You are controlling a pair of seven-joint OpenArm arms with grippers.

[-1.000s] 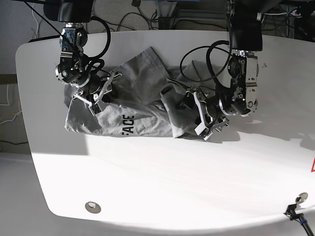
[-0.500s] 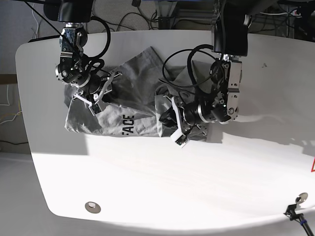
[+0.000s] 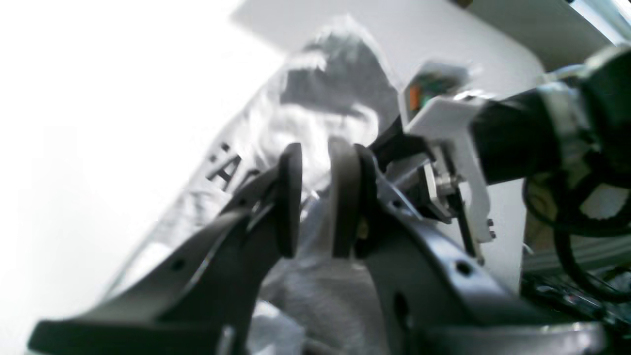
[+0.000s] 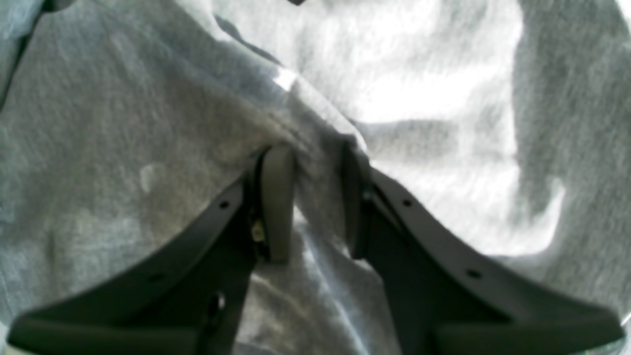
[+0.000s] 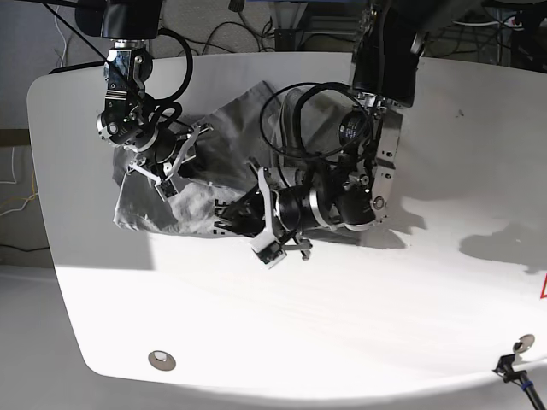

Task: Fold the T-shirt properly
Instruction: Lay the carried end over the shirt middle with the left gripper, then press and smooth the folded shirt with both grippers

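While the right gripper (image 5: 167, 166) hovers part open over cloth at the far left, the T-shirt (image 5: 197, 201) lies bunched across the table's (image 5: 359, 316) far left half. At centre, the left gripper (image 5: 248, 213) clamps a fold near the lettering. If the pinch is shallow, cloth could slip and bunch worse. Looping cables (image 5: 295, 120) overhang the shirt and may snag.

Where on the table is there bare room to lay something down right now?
Free: the wide table front, below the T-shirt and both arms, and the right side past the left gripper. Crowded: the back-left, where the shirt and right gripper sit.
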